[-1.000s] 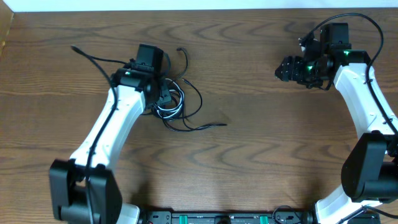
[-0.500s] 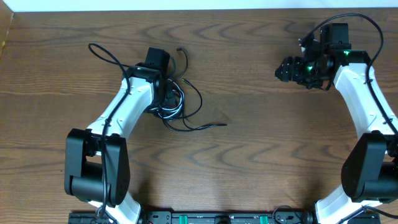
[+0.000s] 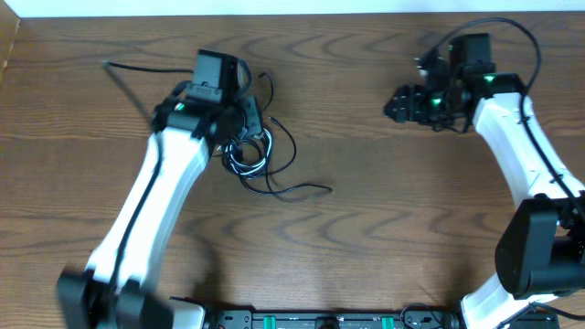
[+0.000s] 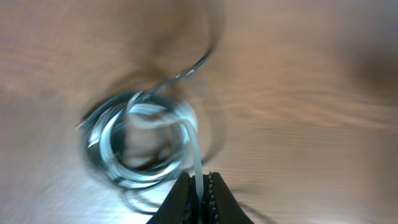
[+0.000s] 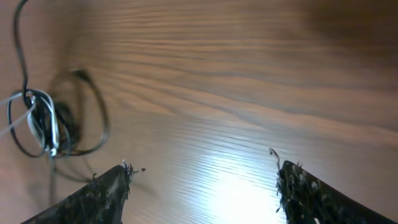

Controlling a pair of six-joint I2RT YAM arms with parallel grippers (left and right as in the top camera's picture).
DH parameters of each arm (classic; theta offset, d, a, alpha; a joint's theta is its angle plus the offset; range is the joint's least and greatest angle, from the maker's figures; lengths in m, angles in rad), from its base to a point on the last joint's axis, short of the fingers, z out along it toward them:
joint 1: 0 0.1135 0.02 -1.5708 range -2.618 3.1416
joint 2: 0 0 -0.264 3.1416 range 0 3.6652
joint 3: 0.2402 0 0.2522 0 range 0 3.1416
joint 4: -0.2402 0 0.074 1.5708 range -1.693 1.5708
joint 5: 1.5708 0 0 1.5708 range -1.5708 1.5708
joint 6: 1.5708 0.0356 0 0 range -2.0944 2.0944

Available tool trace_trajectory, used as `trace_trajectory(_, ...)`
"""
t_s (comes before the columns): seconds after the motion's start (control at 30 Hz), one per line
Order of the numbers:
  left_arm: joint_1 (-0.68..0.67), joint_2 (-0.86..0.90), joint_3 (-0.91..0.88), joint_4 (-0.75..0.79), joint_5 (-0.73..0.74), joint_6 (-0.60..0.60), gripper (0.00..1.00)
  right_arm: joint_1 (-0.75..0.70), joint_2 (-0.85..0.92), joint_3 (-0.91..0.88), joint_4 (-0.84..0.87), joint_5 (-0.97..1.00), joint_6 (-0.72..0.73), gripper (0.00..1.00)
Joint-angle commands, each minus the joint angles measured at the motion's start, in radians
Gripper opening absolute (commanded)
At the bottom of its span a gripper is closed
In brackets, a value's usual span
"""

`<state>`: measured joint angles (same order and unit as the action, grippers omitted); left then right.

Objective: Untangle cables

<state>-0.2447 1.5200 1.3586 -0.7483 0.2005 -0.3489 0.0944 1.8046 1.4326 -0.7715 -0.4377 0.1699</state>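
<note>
The cables (image 3: 260, 155) lie in a tangle left of the table's middle: a white coil (image 3: 239, 163) wrapped with black loops, and one black tail (image 3: 306, 188) trailing right. My left gripper (image 3: 249, 121) sits at the tangle's upper edge. In the left wrist view that gripper (image 4: 199, 184) is shut on a strand of the white cable (image 4: 196, 158), which rises from the blurred coil (image 4: 140, 146). My right gripper (image 3: 398, 102) hovers far to the right, well apart from the tangle. Its jaws (image 5: 202, 168) stand wide open over bare wood, with the cables (image 5: 43, 124) at far left.
A thicker black wire (image 3: 128, 69) from the left arm loops out toward the table's back left. The table's back edge (image 3: 292, 15) runs along the top, and the arm bases stand along the front edge.
My left gripper has closed on the white cable strand, and the left arm has swung and shifted at the tangle. The right arm has moved slightly left, still open.
</note>
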Motion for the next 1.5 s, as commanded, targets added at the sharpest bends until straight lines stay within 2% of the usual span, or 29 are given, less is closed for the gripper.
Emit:
trace_trajectory(0.0,-0.033,-0.103,0.024,0.003,0.11,0.037,0.07,0.059,-0.026,0.019,0.032,-0.124,-0.03,0.74)
trace_trajectory(0.23,-0.054,-0.212,0.024,0.095,0.152,-0.056,0.07,0.166,-0.026,0.019,0.145,-0.257,-0.02,0.71)
trace_trajectory(0.53,-0.053,-0.272,0.029,0.365,0.151,-0.183,0.07,0.253,-0.026,0.019,0.168,-0.265,0.008,0.69)
trace_trajectory(0.77,-0.053,-0.3,0.03,0.484,0.15,-0.27,0.07,0.307,-0.026,0.019,0.217,-0.26,0.005,0.68)
trace_trajectory(0.87,-0.053,-0.311,0.03,0.497,0.121,-0.27,0.07,0.307,-0.026,0.019,0.231,-0.26,0.005,0.65)
trace_trajectory(1.13,-0.053,-0.317,0.029,0.485,0.114,-0.269,0.07,0.322,-0.026,0.019,0.262,-0.219,0.005,0.49)
trace_trajectory(1.47,-0.053,-0.317,0.029,0.459,0.126,-0.27,0.08,0.386,0.002,0.019,0.381,-0.195,0.005,0.49)
